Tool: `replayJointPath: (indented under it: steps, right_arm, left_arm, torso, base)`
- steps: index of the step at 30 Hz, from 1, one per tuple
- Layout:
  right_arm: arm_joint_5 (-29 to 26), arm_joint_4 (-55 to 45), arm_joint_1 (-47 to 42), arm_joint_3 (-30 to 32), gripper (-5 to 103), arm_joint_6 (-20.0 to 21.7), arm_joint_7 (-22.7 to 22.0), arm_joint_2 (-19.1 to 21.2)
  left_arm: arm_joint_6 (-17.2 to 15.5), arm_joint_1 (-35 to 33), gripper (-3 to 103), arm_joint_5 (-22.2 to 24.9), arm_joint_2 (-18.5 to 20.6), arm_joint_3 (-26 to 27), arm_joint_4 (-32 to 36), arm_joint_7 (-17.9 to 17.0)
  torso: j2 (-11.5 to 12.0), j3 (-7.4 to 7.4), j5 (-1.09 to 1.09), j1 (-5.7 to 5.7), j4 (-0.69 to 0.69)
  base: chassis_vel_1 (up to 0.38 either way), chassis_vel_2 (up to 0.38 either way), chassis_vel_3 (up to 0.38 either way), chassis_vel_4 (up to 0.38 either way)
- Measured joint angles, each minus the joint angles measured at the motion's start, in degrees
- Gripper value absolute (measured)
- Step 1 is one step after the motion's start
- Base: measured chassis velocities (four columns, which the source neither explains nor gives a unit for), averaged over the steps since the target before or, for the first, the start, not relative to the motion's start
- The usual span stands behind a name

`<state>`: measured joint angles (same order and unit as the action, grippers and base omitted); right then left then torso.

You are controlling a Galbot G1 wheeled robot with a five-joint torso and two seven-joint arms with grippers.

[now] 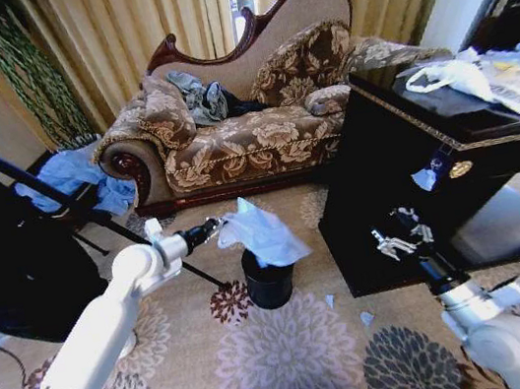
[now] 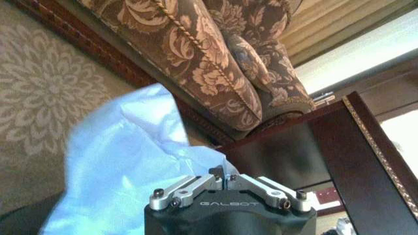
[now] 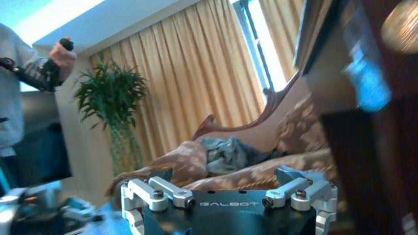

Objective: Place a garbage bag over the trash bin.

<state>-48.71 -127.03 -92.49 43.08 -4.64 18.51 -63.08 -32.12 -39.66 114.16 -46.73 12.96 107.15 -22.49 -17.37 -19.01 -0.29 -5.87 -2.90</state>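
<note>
The trash bin (image 1: 268, 279), small, black and round, stands on the flowered carpet in front of the sofa. The garbage bag (image 1: 262, 230), pale blue-white and crinkly, hangs above the bin with its lower end dipping into the bin's mouth. My left gripper (image 1: 215, 226) is shut on the garbage bag's upper left edge and holds it up. In the left wrist view the garbage bag (image 2: 124, 166) spreads out beyond the closed fingers of the left gripper (image 2: 226, 177). My right gripper (image 1: 385, 244) stands open beside the dark table, right of the bin, with nothing in it.
A dark wooden table (image 1: 454, 157) with white bags on top stands close to the right of the bin. The patterned sofa (image 1: 247, 117) is behind. A black stand (image 1: 17, 235) and a blue cloth heap (image 1: 72, 176) lie to the left.
</note>
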Motion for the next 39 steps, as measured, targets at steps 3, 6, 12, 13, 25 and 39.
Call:
replayJointPath:
  steps: [3,6,12,13,25,39]
  right_arm:
    - [0.52,0.39,0.09,-6.47,100,0.52,-1.09,-0.74]
    - [0.76,1.37,-0.5,-11.5,100,0.57,-1.86,-1.35]
    - [3.69,5.57,2.01,-22.29,95,-0.07,-2.22,-2.61]
    - [3.69,5.57,2.01,-22.29,95,-0.07,-2.22,-2.61]
    - [7.48,12.52,13.77,-34.06,61,-0.08,-4.23,-6.29]
    - [12.2,20.97,23.79,-35.85,25,-2.48,-5.19,-10.47]
  left_arm:
    - [0.07,2.6,0,0.45,-0.12,-2.26,-1.97,-0.76]
    - [0.44,4.61,0,0.36,-0.62,-5.25,-3.3,-1.71]
    - [1.05,8.91,0,0.55,-2.02,-9.55,-5.76,-3.44]
    - [1.05,8.91,0,0.55,-2.02,-9.55,-5.76,-3.44]
    - [1.71,16.98,0,7.72,0.49,-12.13,-2.7,-7.09]
    - [1.32,22.12,0,10.04,1.3,-17.09,-0.66,-7.93]
  torso:
    - [0.0,0.0,0.02,0.0,0.02]
    - [0.01,0.0,0.0,0.0,0.01]
    - [0.01,0.0,0.01,0.0,0.0]
    - [0.01,0.0,0.01,0.0,0.0]
    - [0.01,0.0,0.0,0.0,0.02]
    - [0.01,0.0,0.02,0.0,0.01]
  base:
    - [0.0,0.0,0.0,0.0]
    - [0.0,0.0,0.0,0.0]
    - [0.0,0.0,0.0,0.0]
    - [0.0,0.0,0.0,0.0]
    - [0.0,0.0,0.0,0.0]
    - [0.0,0.0,0.0,0.0]
